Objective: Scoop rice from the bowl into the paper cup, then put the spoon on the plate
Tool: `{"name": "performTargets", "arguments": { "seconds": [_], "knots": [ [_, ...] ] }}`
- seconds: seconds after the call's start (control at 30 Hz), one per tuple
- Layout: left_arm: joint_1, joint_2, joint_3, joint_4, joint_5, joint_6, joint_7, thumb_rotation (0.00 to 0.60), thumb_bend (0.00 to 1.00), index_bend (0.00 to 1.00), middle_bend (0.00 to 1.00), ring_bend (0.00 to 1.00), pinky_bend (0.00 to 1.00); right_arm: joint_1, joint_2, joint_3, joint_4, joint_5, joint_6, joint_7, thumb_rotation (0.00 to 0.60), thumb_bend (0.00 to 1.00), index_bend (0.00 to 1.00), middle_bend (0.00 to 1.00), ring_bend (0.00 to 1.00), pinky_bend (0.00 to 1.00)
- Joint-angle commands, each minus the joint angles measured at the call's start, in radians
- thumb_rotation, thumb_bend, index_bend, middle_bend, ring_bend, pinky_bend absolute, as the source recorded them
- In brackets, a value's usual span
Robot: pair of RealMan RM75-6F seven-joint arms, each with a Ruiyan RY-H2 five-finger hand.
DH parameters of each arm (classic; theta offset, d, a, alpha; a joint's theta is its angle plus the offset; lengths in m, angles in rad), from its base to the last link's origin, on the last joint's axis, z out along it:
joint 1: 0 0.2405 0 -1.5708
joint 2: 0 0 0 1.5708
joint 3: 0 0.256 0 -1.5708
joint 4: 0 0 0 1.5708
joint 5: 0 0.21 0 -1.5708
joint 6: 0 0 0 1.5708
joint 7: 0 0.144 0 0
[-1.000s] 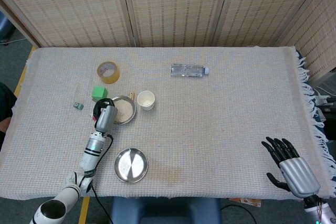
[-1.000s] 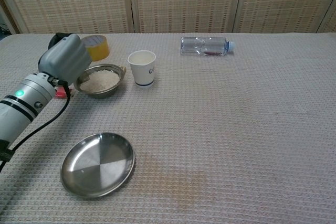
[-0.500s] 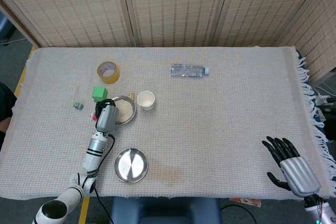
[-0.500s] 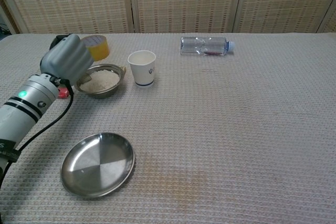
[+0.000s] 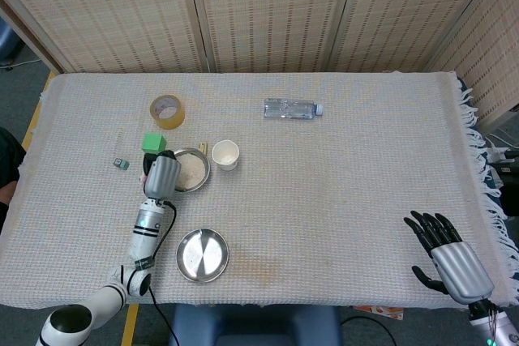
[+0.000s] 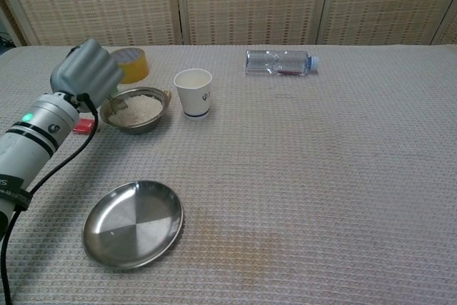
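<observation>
My left hand (image 6: 87, 75) hangs over the left rim of the small metal bowl of white rice (image 6: 136, 109), knuckles up, fingers curled down toward the rim. I can't tell whether they're closed on a spoon: a short grey stub shows at the bowl's left edge just under the hand, maybe a handle, but it's too small to be sure. The bowl lies to my hand's right, and the white paper cup (image 6: 193, 92) stands just beyond it, further right, near but not touching. So any scoop must travel rightward across the bowl. The round steel plate (image 6: 133, 223) sits nearer my body, well apart. My right hand (image 5: 448, 257) rests open, fingers spread, at the far right table edge, much too distant to help
</observation>
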Motion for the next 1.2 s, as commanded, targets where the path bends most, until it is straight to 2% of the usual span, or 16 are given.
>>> {"name": "performTargets", "arguments": {
  "seconds": [0.03, 0.3, 0.73, 1.2],
  "knots": [
    [0.007, 0.035, -0.025, -0.067, -0.031, -0.027, -0.013, 0.6, 0.41, 0.7, 1.0, 1.0, 1.0, -0.001, 0.0, 0.001, 0.0, 0.001, 0.001, -0.001, 0.6, 0.21, 0.0, 0.0, 0.0, 0.0],
    [0.024, 0.129, -0.091, -0.267, -0.139, -0.106, -0.022, 0.6, 0.41, 0.71, 1.0, 1.0, 1.0, 0.004, 0.0, 0.0, -0.003, 0.008, -0.013, -0.005, 0.6, 0.21, 0.0, 0.0, 0.0, 0.0],
    [0.03, 0.246, -0.087, -0.458, -0.206, -0.133, -0.021, 0.6, 0.41, 0.72, 1.0, 1.0, 1.0, 0.007, 0.0, -0.002, -0.008, 0.015, -0.026, -0.012, 0.6, 0.21, 0.0, 0.0, 0.0, 0.0],
    [0.026, 0.339, -0.09, -0.579, -0.283, -0.154, -0.08, 0.6, 0.41, 0.77, 1.0, 1.0, 1.0, 0.009, -0.001, -0.002, -0.009, 0.02, -0.033, -0.016, 0.6, 0.21, 0.0, 0.0, 0.0, 0.0]
  ]
}}
